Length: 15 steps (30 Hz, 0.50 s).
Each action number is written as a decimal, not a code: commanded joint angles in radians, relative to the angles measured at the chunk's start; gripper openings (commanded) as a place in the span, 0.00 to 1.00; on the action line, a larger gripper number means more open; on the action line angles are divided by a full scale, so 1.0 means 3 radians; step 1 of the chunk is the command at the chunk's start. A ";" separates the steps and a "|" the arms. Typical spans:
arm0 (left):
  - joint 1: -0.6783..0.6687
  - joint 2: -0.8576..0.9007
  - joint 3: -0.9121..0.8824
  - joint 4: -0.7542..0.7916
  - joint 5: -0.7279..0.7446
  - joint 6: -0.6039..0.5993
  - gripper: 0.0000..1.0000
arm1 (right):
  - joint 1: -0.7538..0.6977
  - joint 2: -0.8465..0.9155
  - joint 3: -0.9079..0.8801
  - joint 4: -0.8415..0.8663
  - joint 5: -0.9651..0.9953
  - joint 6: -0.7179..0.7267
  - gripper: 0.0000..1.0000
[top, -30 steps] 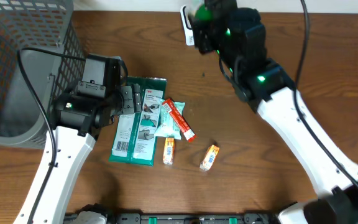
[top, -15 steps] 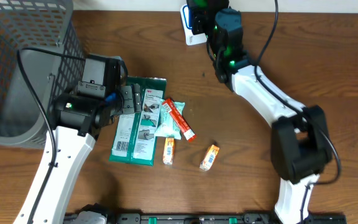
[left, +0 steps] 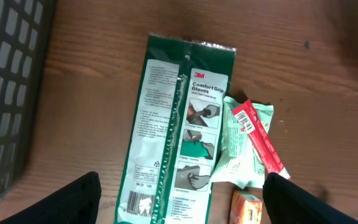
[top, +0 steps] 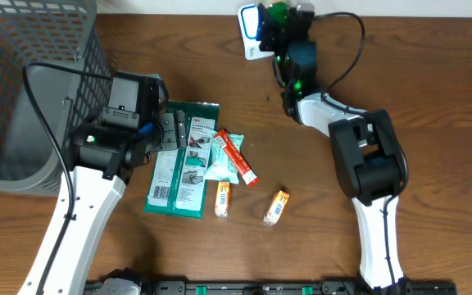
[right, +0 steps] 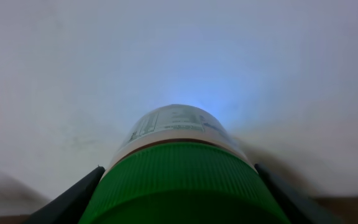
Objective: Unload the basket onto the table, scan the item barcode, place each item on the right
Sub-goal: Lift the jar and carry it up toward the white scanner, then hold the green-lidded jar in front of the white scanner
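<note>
The item is a white-labelled bottle with a green ribbed cap (right: 185, 180), and my right gripper (right: 185, 208) is shut on it, one dark finger (right: 73, 199) at each side of the cap. In the overhead view the bottle (top: 279, 10) and right gripper (top: 285, 23) sit at the table's far edge, right beside the white scanner (top: 252, 47), which glows blue. The label's barcode does not show. My left gripper (left: 182, 205) hangs open above a green glove package (left: 179, 124) without touching it.
A grey mesh basket (top: 23, 82) stands at the far left. Beside the glove package (top: 183, 164) lie a pale green pack (top: 224, 168), a red stick (top: 238, 158) and two small orange boxes (top: 222, 198), (top: 276, 207). The left gripper (top: 173, 131) hovers over the package's top.
The right arm has folded back toward the far edge, carrying the bottle a little closer to the scanner. The left arm and the items on the table have not moved.
</note>
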 commanded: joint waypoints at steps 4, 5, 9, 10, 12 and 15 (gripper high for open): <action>0.0018 0.0013 0.0042 -0.0003 -0.0041 0.0046 0.84 | -0.0022 0.0094 0.0046 0.0088 -0.0120 0.0127 0.01; 0.0018 0.0013 0.0042 -0.0003 -0.0042 0.0046 0.84 | -0.0022 0.0095 0.0046 0.0085 -0.0123 0.0093 0.01; 0.0018 0.0013 0.0042 -0.0003 -0.0041 0.0046 0.84 | -0.0022 0.0095 0.0047 0.0134 -0.0125 0.0065 0.01; 0.0018 0.0013 0.0042 -0.0003 -0.0041 0.0046 0.84 | -0.0022 0.0095 0.0047 0.0141 -0.0125 0.0064 0.01; 0.0018 0.0013 0.0042 -0.0003 -0.0041 0.0046 0.84 | -0.0020 0.0095 0.0047 0.0151 -0.0132 0.0004 0.01; 0.0018 0.0013 0.0042 -0.0003 -0.0042 0.0046 0.84 | -0.0020 0.0095 0.0047 0.0238 -0.0295 -0.0163 0.01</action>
